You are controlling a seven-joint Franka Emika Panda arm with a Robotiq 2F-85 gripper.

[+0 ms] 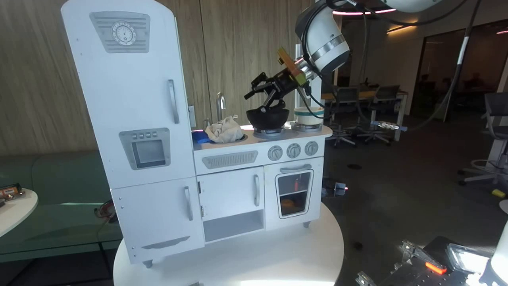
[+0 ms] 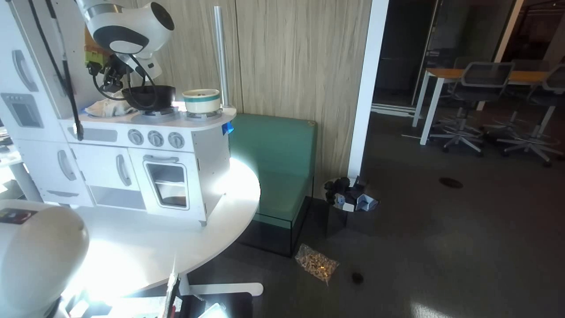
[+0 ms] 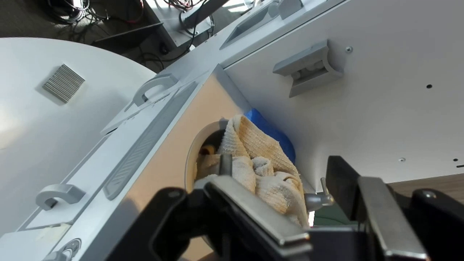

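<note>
One arm only, so no choice of which is nearer. Claw (image 1: 255, 102) spread: two fingers well apart, nothing seen pinched between them. It sits aslant, fingertips downward and toward the sink (image 3: 189, 170) end of the worktop (image 3: 174, 156).

Nearest thing: black bowl (image 1: 268, 120), upright on a burner (image 1: 269, 134), below the claw in both exterior views. Lower finger comes down to the line of the bowl's rim; touching or just clear, cannot tell. Upper finger stands off, well above it. Bowl looks round, mouth up, no long axis to match; inside not visible.

Past the fingertips, lower and sinkward: pale cloth (image 3: 268, 174), crumpled, heaped in and over the sink, apart from the claw. Wrist view has it ahead, partly behind one finger, its longer way seeming to run toward the tap (image 3: 319, 199). Blue item (image 3: 273, 134) just beside it, kind unclear. White pot with a teal band (image 2: 201, 106) on the neighbouring burner, on the side away from the sink.

Relation that counts, my reading: bowl beneath, cloth ahead. The claw points obliquely over the bowl's sinkward rim, so the lower finger's clearance there governs any shift; dropping straight would probably bring it against the bowl.
</note>
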